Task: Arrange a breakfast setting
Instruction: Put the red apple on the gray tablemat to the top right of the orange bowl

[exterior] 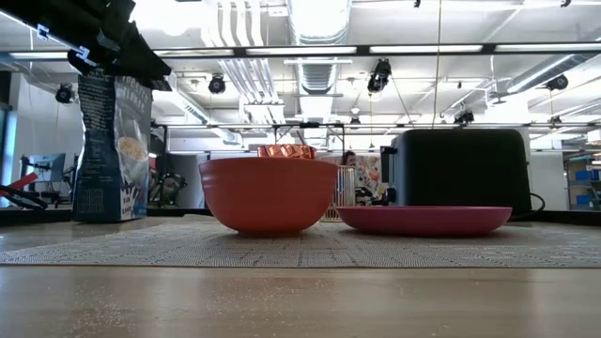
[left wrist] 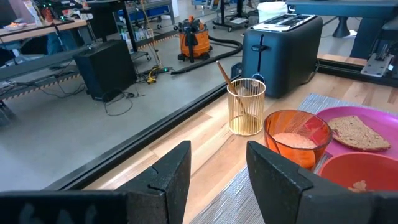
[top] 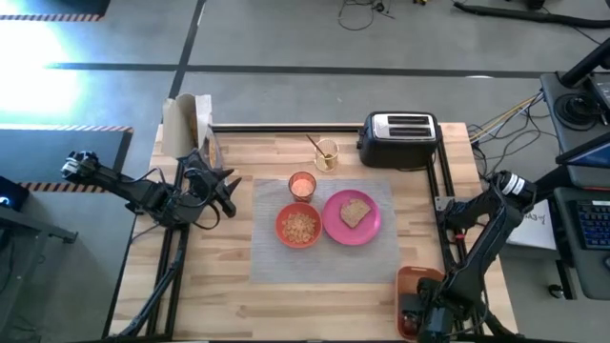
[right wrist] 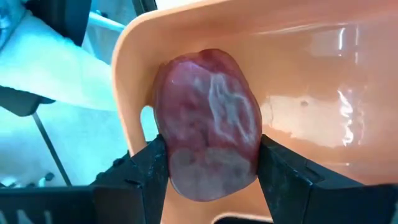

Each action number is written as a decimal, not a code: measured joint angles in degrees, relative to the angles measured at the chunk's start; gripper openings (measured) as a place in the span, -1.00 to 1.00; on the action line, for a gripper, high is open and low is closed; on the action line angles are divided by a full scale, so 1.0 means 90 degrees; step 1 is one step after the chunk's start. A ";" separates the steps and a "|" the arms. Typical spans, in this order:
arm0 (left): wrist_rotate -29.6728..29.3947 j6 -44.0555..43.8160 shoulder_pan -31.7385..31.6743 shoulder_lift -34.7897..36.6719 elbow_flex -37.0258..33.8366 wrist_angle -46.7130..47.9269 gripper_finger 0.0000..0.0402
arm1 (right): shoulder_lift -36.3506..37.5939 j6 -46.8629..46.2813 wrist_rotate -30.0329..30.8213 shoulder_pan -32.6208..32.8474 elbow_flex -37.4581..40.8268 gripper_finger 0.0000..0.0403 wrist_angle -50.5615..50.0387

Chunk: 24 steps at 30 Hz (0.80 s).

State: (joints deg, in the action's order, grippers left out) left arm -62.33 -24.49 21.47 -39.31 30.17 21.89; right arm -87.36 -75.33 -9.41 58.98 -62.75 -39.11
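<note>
Two arms are seen at the bench (top: pixel 229 295), one on each side. The right hand (right wrist: pixel 211 171) is lowered into the orange tray (right wrist: pixel 311 74) at the bench's near right corner, and its two dark fingers (right wrist: pixel 146 174) are pressed against either side of the dark red fruit (right wrist: pixel 208 149), which is gripped inside the tray close to a rounded corner of its wall. From above, only the right arm is seen bent down over the tray (top: pixel 416 282); the fruit itself is hidden there.

The left hand (left wrist: pixel 217 177) is held above the bench's left side, near the cereal bag (top: pixel 186 124), with its fingers parted and nothing between them.

On the grey placemat (top: pixel 276 257) in the middle of the bench, the pink plate (top: pixel 367 227) is laid with the toast slice (top: pixel 355 212) on it. The orange-red bowl (top: pixel 299 227), with cereal inside, is set just beside the plate on its left. The orange cup (top: pixel 302 186) stands just behind the bowl. A gold wire holder (left wrist: pixel 245 106) with a stick in it is placed farther back, off the mat, and the toaster (top: pixel 400 138) sits at the back edge.

From bench height, the bowl (exterior: pixel 268 192) and plate (exterior: pixel 424 220) are seen side by side, whether touching cannot be told.
</note>
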 joint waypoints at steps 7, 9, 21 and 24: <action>0.0000 0.0000 0.0001 -0.0001 0.0000 -0.0002 -0.31 | 0.0415 -0.0229 0.0048 0.0000 -0.0158 -0.04 -0.0635; 0.0000 0.0000 0.0001 -0.0001 0.0000 -0.0002 -0.31 | 0.0541 -0.0225 0.0074 -0.0002 -0.0183 -0.05 -0.0739; 0.0099 0.0164 0.0001 0.0002 0.0000 0.0005 -0.31 | 0.1556 0.0223 0.2505 0.0000 -0.0188 -0.05 -0.0719; 0.0160 0.0165 0.0002 -0.0001 0.0000 0.0005 -0.31 | 0.1727 0.0993 0.4011 -0.0002 -0.0188 -0.05 -0.0660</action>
State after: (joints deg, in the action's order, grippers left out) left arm -60.88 -23.00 21.50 -39.31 30.17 21.93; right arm -71.81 -66.39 26.69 58.96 -64.45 -45.05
